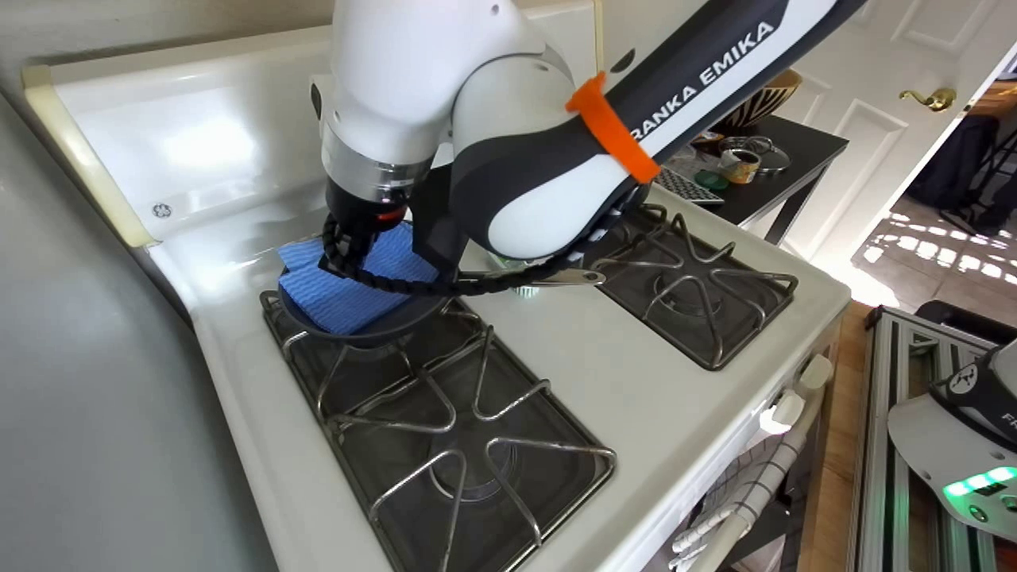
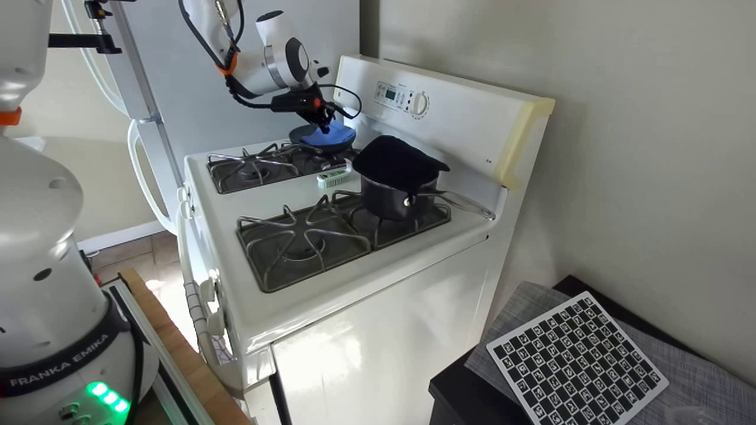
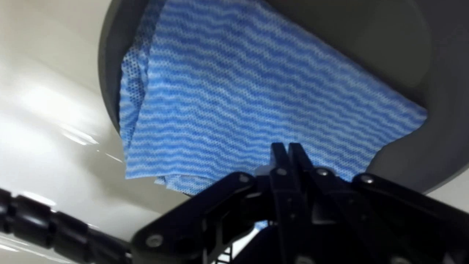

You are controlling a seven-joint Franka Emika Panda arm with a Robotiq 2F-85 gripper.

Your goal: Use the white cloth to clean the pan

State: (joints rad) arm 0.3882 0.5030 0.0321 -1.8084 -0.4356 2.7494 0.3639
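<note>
Blue cloth (image 3: pixel 234 99) lies folded inside the pan (image 3: pixel 395 44), partly over its rim. Gripper (image 3: pixel 287 147) stands above the pan, fingers (image 3: pixel 280 156) drawn together; whether they pinch cloth, I cannot tell.

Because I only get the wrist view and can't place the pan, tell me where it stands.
Observer: The pan stands at the back of the stove, on the side next to the refrigerator.
Operator: Check the stove's opposite side.
Observer: In an exterior view, a black pot stands at the back there.
Operator: Now report on the stove's middle.
Observer: A small green-and-white brush-like item lies there on the stove's white surface.
</note>
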